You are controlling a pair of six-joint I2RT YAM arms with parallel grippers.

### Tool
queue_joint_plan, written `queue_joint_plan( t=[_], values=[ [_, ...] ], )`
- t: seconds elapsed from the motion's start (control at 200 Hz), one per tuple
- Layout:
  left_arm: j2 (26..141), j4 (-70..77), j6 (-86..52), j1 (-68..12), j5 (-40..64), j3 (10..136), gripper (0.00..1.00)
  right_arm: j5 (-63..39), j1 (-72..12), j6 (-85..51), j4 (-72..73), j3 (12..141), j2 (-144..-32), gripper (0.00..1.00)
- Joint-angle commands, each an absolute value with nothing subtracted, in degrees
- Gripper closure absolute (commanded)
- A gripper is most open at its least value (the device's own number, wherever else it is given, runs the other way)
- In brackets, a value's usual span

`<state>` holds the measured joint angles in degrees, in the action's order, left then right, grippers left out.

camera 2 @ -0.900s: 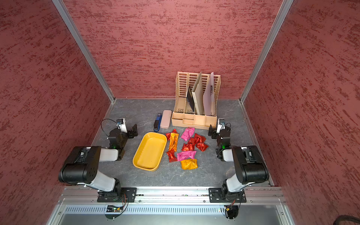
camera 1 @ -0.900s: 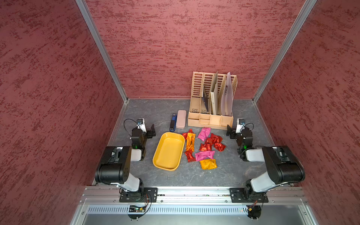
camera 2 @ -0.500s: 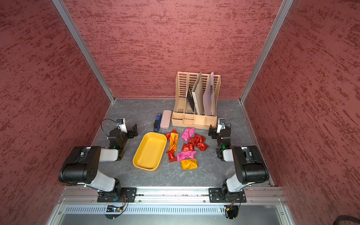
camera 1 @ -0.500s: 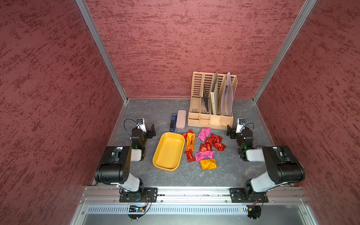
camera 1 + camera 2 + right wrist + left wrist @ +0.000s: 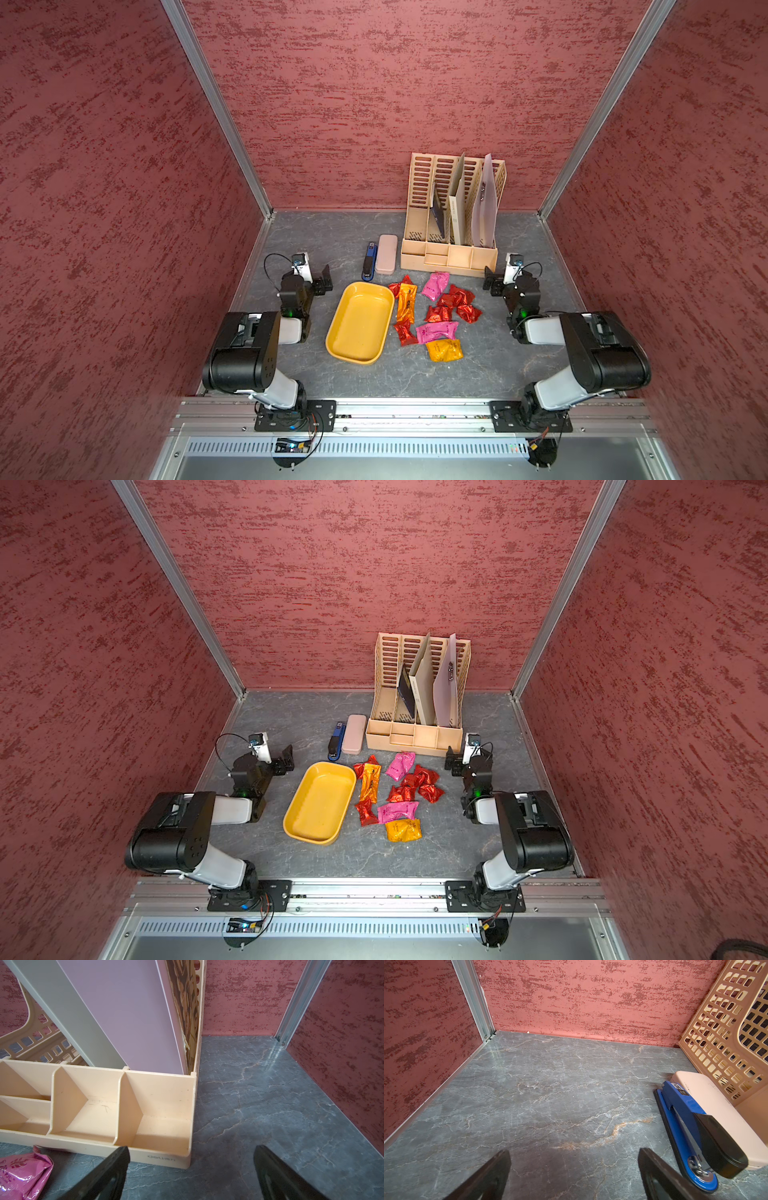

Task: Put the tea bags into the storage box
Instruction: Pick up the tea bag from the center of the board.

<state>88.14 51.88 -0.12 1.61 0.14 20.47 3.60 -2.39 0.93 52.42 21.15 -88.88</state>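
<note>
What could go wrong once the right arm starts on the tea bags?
1. The tea bags lie bunched and overlapping, so a pinch may lift two at once or drag neighbours away from the storage box.
2. The open right fingers sit close to the file organizer; swinging toward the pile could clip its corner.

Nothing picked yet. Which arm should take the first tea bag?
Probably right: the right end effector, open, sits beside the tea bags; the left end effector, also open, has the storage box between it and them.
</note>
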Motion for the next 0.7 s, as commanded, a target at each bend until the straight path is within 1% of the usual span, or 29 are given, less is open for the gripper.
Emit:
queue_joint_plan(
  t=[0.0, 0.055, 0.15, 0.195, 0.23, 0.291, 0.311, 0.386, 0.451, 0.516, 0.616, 0.696],
  values=[
    [87.7, 52.3, 0.5, 1.7, 0.6, 21.3, 0.00, 3.6, -1.8, 1.0, 52.8, 21.8, -87.9, 0.02],
    [85.8, 48.4, 0.4, 1.2, -1.2, 22.6, 0.00, 4.6, -1.8, 0.7, 50.6, 21.9, -85.4, 0.02],
    [80.0, 34.6, 1.0, -1.0, -6.7, 27.7, 0.00, 8.4, -1.9, -0.7, 40.4, 24.2, -77.9, 0.01],
    [77.1, 27.0, 0.0, -2.1, -9.0, 30.5, 0.00, 10.5, -1.8, -3.1, 32.2, 26.9, -74.8, 0.02],
    [74.7, 20.2, -3.2, -2.6, -10.0, 32.5, 0.00, 12.5, -1.8, -6.9, 24.9, 29.4, -72.7, 0.02],
    [71.3, 10.2, -9.0, -3.4, -10.9, 35.9, 0.00, 14.6, -1.8, -15.5, 8.0, 35.8, -69.6, 0.02],
    [70.3, 7.0, -11.3, -3.8, -11.5, 36.9, 0.00, 13.6, -1.8, -16.1, 2.8, 38.2, -68.9, 0.02],
    [67.5, -3.5, -19.2, -5.3, -12.2, 39.9, 0.00, 4.2, -1.8, -15.7, -13.4, 46.6, -68.3, 0.02],
    [66.1, -13.1, -25.3, -8.1, -13.6, 42.1, 0.00, -0.7, -1.8, -21.8, -23.6, 51.0, -68.7, 0.07],
    [65.8, -22.1, -30.6, -12.4, -16.2, 44.6, 0.00, -8.4, -2.3, -25.4, -29.4, 52.3, -69.0, 0.17],
    [66.2, -34.3, -39.2, -19.4, -19.6, 47.9, 0.00, -13.3, -4.8, -30.2, -35.8, 49.7, -66.4, 0.22],
    [66.3, -40.7, -44.1, -24.0, -20.6, 49.3, 0.00, -13.8, -7.6, -32.0, -39.4, 45.7, -61.4, 0.24]
  ],
)
